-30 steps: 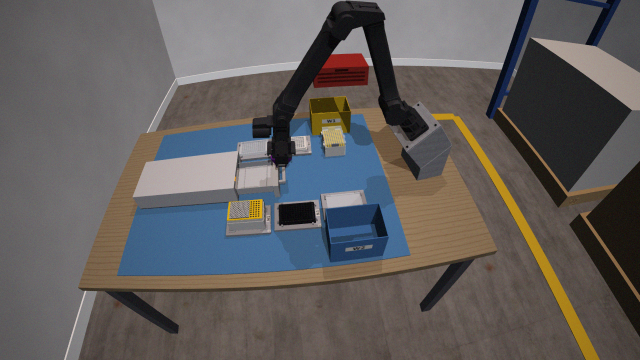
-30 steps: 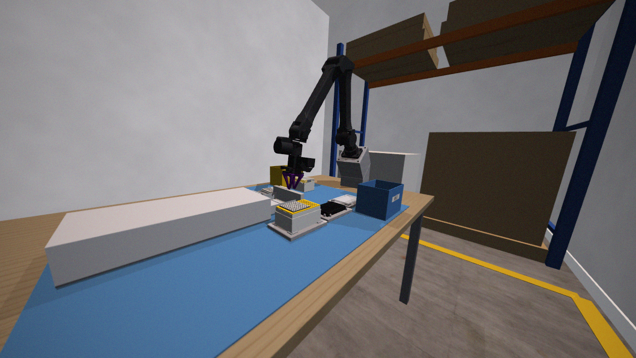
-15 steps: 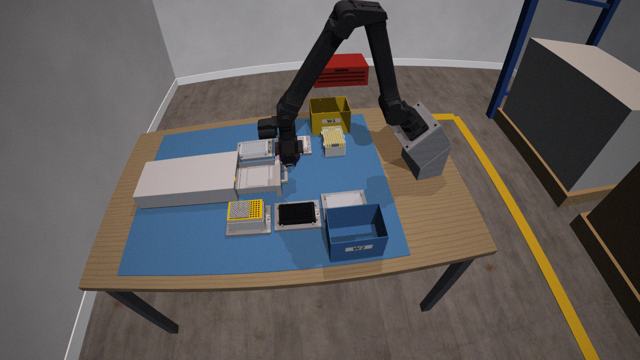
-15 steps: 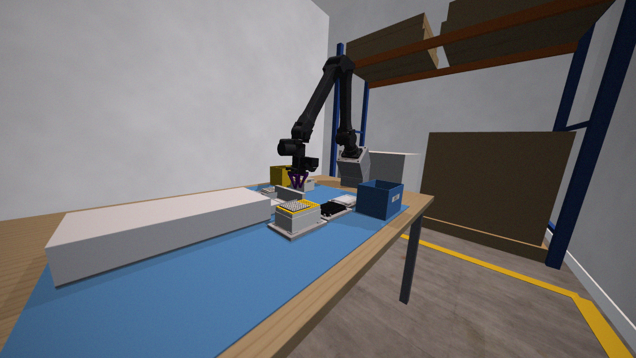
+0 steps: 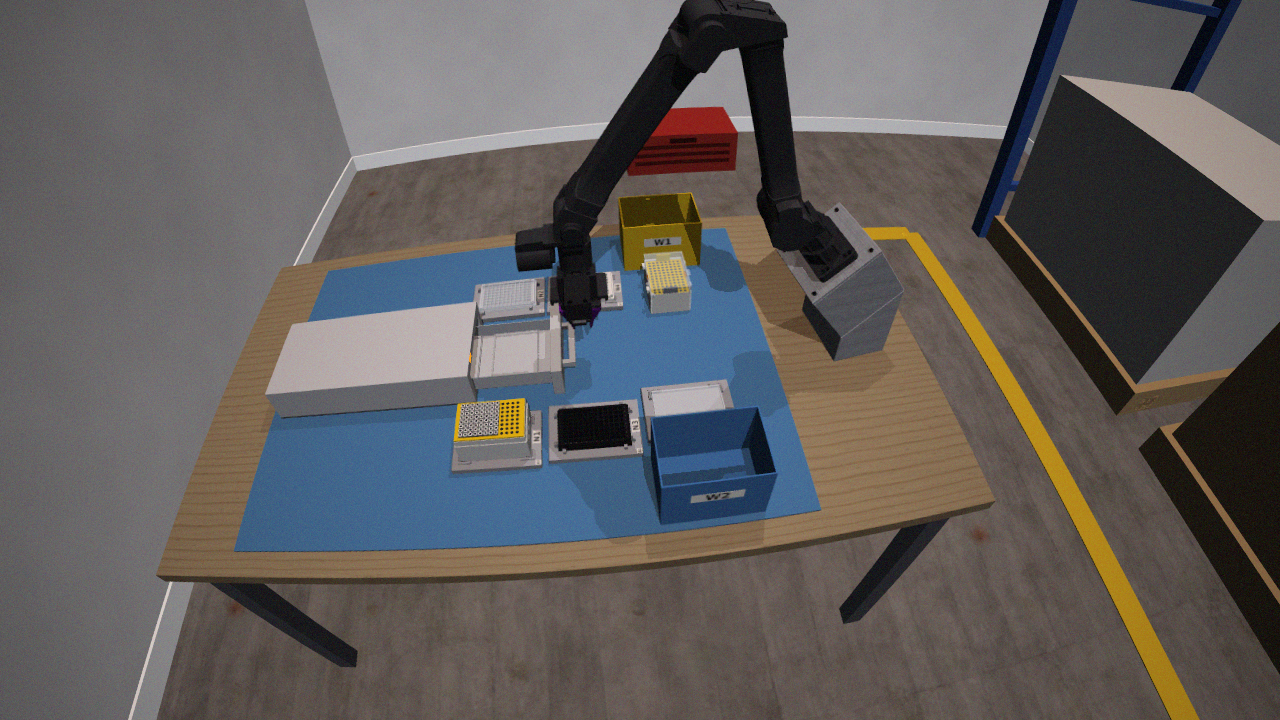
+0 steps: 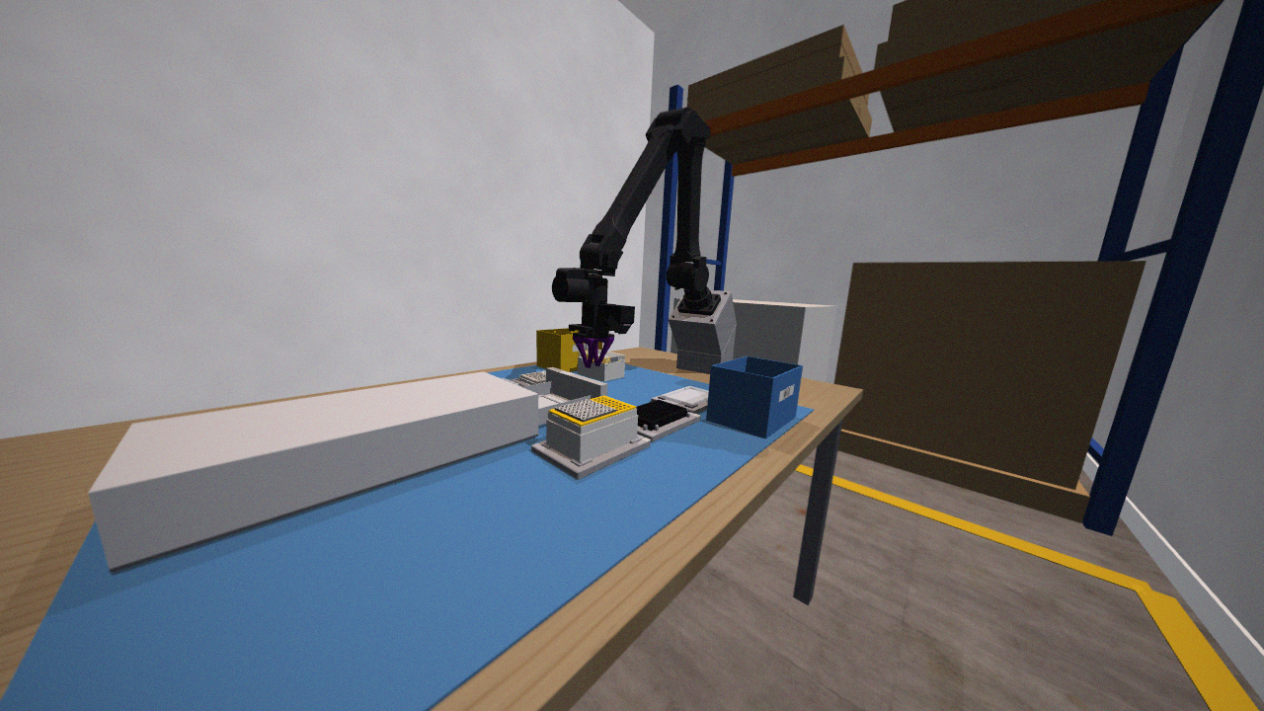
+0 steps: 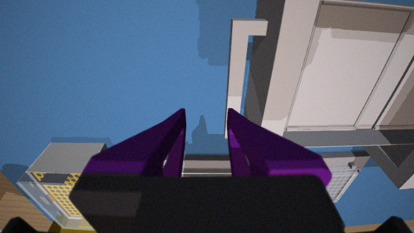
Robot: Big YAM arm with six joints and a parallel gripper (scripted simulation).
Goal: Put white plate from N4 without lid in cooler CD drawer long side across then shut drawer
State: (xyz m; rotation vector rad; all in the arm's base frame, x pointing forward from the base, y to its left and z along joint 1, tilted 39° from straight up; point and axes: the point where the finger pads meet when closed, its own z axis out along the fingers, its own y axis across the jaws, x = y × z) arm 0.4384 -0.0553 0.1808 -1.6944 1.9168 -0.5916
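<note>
White plate in its nest beside open, plateless drawer; claw part-closed, holding nothing.

Plain grey walls are enclosing a room with a grey plank floor, and a white skirting board is running along the base of the walls. A wooden table on dark legs is standing in the middle. A yellow line is crossing the floor beyond the table's right edge. A blue shelf frame is carrying brown boxes. A red cabinet is sitting against the far wall.
</note>
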